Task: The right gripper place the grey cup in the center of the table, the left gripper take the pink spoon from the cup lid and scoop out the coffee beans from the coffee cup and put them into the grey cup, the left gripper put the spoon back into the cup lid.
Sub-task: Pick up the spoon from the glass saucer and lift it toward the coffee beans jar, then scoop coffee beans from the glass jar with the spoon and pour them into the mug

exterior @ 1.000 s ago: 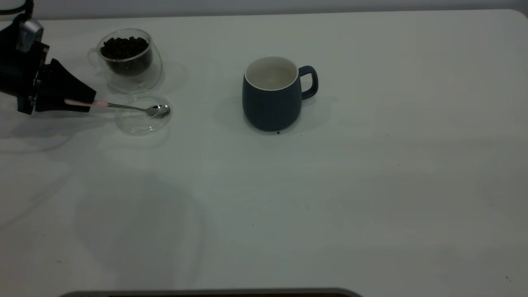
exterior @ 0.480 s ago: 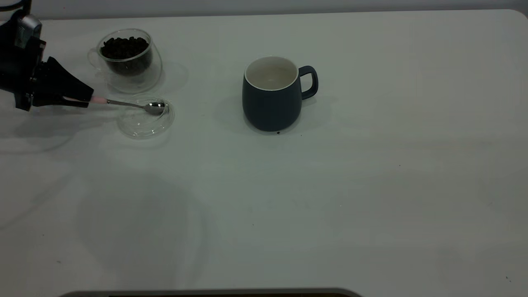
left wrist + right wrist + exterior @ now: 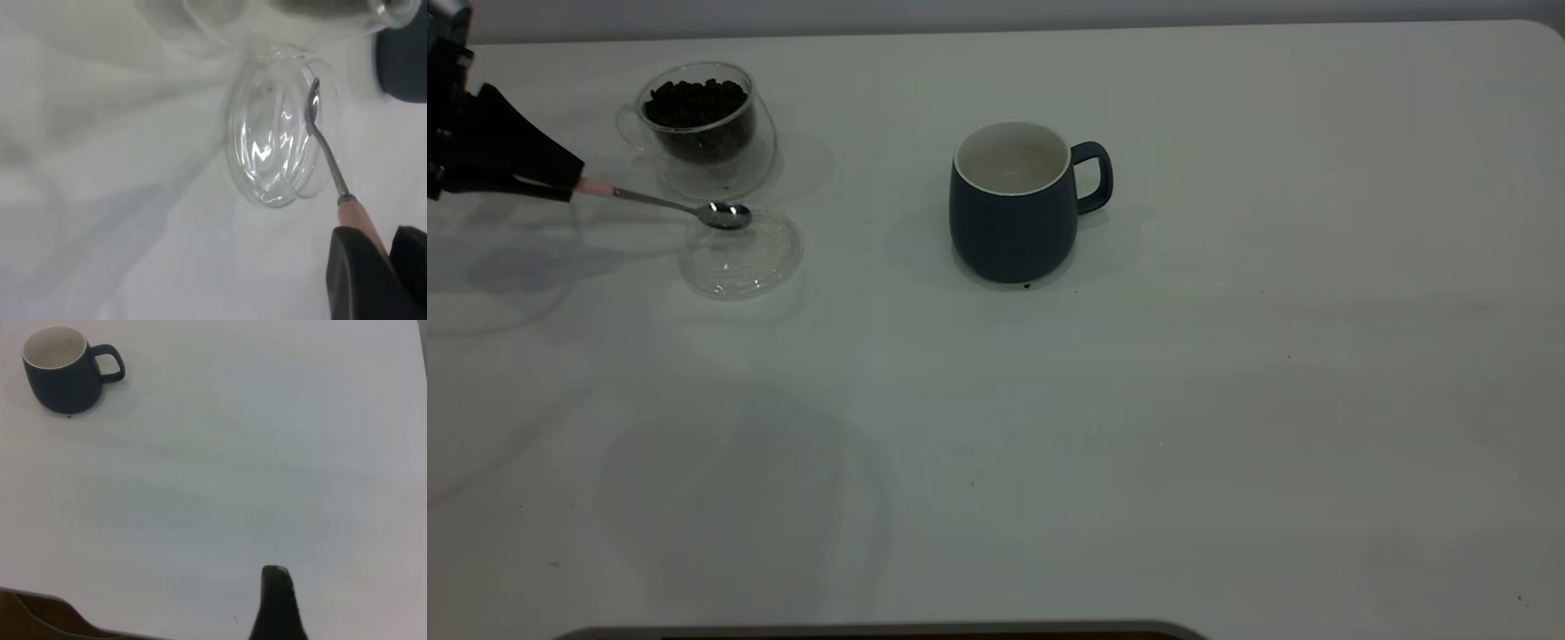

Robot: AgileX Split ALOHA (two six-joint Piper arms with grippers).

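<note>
Left gripper (image 3: pixel 560 182): clamped on the pink spoon (image 3: pixel 660 204) by its handle end.
Spoon: light, stiff, slick; bowl far out ahead, over the cup lid (image 3: pixel 740 258).
Right gripper: empty; can't tell whether open or closed.

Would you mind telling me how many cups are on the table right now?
2. The coffee cup holding coffee beans stands at the table's far left; the grey cup stands near the middle. None appears hidden.
</note>
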